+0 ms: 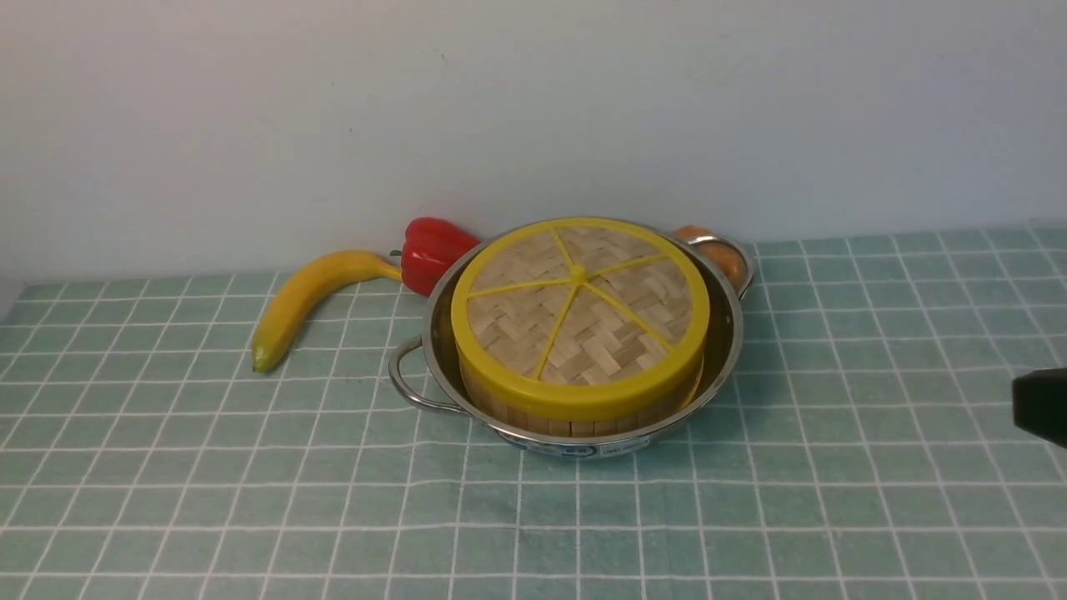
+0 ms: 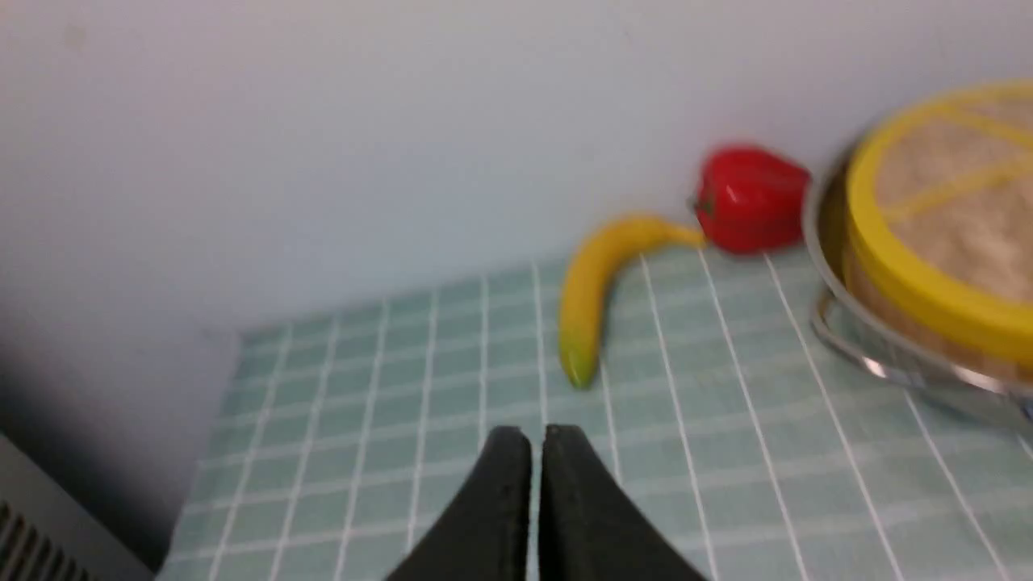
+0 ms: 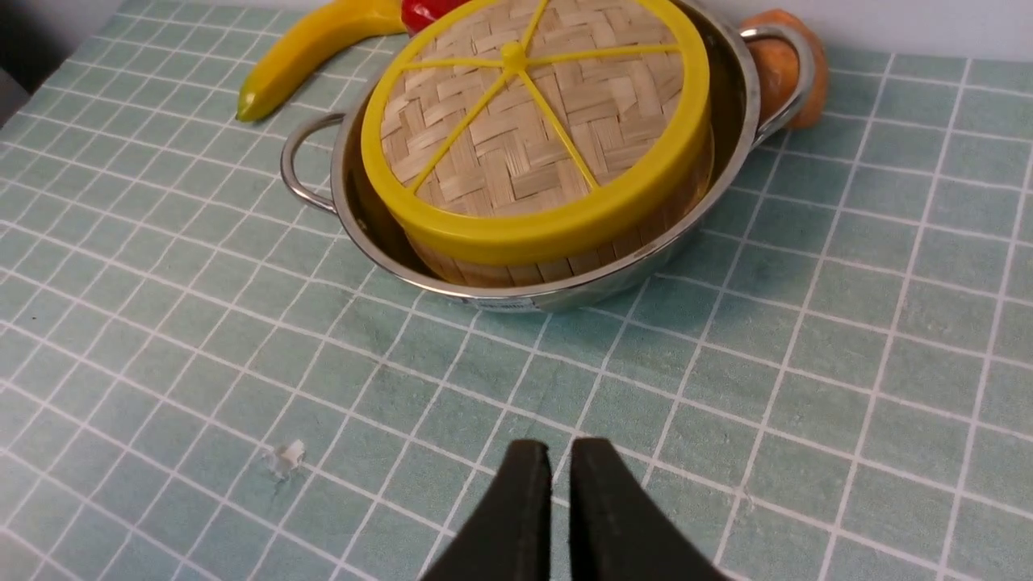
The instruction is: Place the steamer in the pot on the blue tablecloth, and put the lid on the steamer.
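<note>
Blue tablecloth [image 1: 834, 467], lidded steamer [image 3: 533, 270] in pot [image 1: 723, 350], both grippers apparently barely parted, well apart, empty.

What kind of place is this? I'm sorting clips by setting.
Probably a staged kitchen-style tabletop: a steel pot holding a lidded bamboo steamer on a checked blue tablecloth, with a banana against a bare wall.

The lid [image 1: 580, 308] is hiding the steamer's [image 1: 575, 422] inside. At two o'clock the pot [image 1: 727, 350] is covering an orange object [image 1: 723, 254]. The left wrist view is blurring.
</note>
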Tool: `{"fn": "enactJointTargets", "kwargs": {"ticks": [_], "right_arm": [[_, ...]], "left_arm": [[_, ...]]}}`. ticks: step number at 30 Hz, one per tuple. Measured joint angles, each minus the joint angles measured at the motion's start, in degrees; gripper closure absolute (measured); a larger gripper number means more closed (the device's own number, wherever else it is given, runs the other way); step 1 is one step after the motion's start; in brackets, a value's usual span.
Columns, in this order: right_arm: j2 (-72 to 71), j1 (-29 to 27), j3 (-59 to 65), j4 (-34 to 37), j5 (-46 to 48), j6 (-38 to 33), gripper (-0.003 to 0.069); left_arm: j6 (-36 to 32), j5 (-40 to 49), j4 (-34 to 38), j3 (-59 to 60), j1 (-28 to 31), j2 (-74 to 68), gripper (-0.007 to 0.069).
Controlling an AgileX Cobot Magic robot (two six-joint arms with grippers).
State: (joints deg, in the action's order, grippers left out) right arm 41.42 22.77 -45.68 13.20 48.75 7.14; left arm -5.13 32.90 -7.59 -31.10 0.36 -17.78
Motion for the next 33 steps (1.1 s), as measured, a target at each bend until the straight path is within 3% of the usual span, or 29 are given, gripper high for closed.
{"fn": "enactJointTargets", "kwargs": {"ticks": [5, 10, 33], "right_arm": [[0.0, 0.0, 0.0, 0.0, 0.0, 0.0, 0.0589], [0.0, 0.0, 0.0, 0.0, 0.0, 0.0, 0.0576], [-1.7, -1.0, 0.0, -0.8, -0.1, -0.2, 0.0522]], "left_arm": [[3.2, -16.9, 1.1, 16.3, 4.2, 9.5, 0.0602], [5.8, -24.3, 1.2, 29.6, 4.7, 15.4, 0.0591], [8.2, -25.4, 1.3, 31.5, 4.9, 17.6, 0.0538]]}}
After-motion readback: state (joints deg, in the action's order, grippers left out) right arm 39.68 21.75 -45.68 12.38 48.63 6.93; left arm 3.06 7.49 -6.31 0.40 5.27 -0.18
